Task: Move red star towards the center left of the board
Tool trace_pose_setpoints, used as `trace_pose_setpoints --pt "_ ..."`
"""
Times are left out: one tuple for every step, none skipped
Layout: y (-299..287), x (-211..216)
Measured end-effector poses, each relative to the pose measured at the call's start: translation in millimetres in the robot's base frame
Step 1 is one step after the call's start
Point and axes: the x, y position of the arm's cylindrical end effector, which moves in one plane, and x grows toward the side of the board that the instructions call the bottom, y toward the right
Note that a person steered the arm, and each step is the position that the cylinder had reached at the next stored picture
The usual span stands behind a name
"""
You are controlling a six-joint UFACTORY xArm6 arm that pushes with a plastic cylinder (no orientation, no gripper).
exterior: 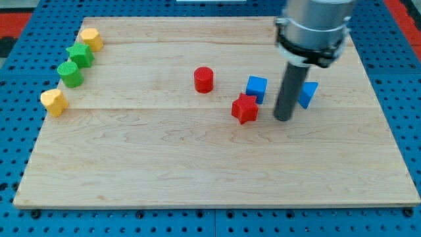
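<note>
The red star (245, 108) lies right of the board's middle. My tip (283, 119) rests on the board just to the star's right, a small gap apart. A blue cube (256, 87) sits just above the star, touching or nearly touching it. A second blue block (308, 94) is partly hidden behind the rod at the right. A red cylinder (204, 79) stands up and to the left of the star.
At the view's left edge of the wooden board (197, 171) stand a yellow block (91, 39), a green star (81, 55), a green cylinder (70, 74) and another yellow block (54, 102), in a slanted row.
</note>
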Motion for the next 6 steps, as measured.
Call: trace_pose_setpoints --pt "-66 -3" --pt "-129 -25" --pt "-148 -63" --pt "-157 -81" --pt "-165 -101" --pt "-139 -143"
